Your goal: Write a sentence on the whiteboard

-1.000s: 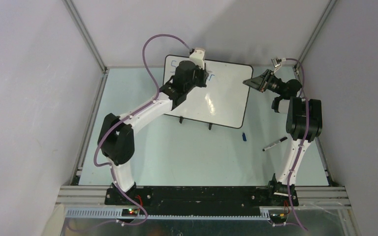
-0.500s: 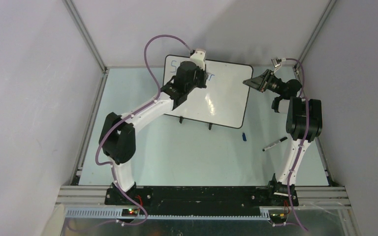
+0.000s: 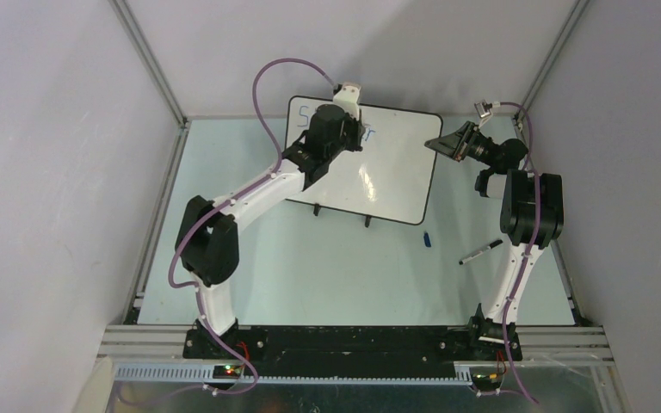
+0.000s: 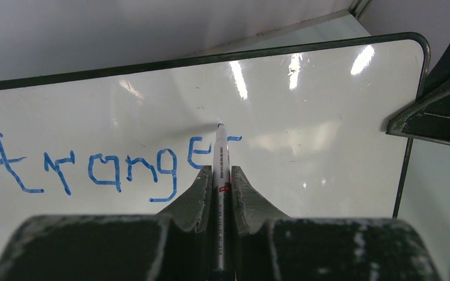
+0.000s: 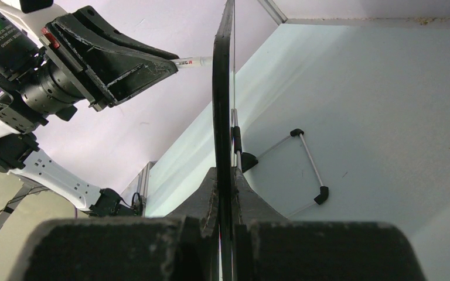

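The whiteboard stands tilted at the back of the table, and its glossy face fills the left wrist view. Blue handwriting of the sentence reads "Stranger", with its last letter partly hidden by the marker. My left gripper is shut on a thin white marker. The marker's tip rests at the board face just above that last letter. My right gripper is shut on the whiteboard's right edge, which shows edge-on there. In the top view the left gripper is over the board's upper left and the right gripper is at its right rim.
A blue cap and a black marker lie on the table right of the board. The board's two black feet stand at its near edge, and a wire stand shows behind it. Enclosure walls close in at left, right and back.
My left gripper with the marker has stayed in place. The right arm and the board have not moved.
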Robot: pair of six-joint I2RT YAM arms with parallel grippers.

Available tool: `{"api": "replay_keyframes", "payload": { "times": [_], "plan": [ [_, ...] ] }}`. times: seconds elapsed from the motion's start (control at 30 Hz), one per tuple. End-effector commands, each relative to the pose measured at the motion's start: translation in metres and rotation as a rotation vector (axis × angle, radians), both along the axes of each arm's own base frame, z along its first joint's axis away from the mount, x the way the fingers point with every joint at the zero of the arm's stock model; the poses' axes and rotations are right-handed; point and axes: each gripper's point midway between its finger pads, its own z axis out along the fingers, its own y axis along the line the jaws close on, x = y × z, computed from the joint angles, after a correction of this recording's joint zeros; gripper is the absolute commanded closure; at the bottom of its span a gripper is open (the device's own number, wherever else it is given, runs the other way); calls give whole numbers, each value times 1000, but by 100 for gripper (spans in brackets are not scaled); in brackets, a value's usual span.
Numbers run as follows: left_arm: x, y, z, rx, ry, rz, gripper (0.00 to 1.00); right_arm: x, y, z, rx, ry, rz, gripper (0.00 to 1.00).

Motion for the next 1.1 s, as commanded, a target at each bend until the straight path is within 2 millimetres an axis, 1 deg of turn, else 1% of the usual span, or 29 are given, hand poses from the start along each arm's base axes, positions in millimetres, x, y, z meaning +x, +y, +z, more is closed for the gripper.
{"api": "replay_keyframes", "payload": {
  "times": [0.0, 0.17, 0.23, 0.3, 0.5, 0.63, 0.8, 1.0, 1.07],
  "plan": [
    [4, 2, 17, -3, -38, 7, 100, -10, -1, 36, -6, -82, 5, 100],
    [-1, 2, 13, -13, -31, -2, 100, -10, -1, 37, -6, -82, 4, 100],
    [-4, 3, 8, -11, -21, -4, 100, -10, -1, 36, -6, -81, 4, 100],
    [-5, 4, 9, -16, -24, -5, 100, -10, -1, 36, -4, -81, 3, 100],
    [-11, 5, 4, -15, -16, -7, 100, -10, -2, 36, -4, -81, -1, 100],
    [-13, 6, 6, -19, -20, -8, 100, -10, -2, 36, -4, -83, -3, 100],
    [-16, 7, 16, -34, -38, -11, 100, -10, -2, 36, -2, -81, -4, 100],
    [-22, 10, 48, -72, -87, -21, 100, -9, -3, 36, -2, -80, -6, 100],
    [-26, 13, 55, -81, -98, -24, 100, -9, -3, 36, -3, -82, -6, 100]
  ]
}}
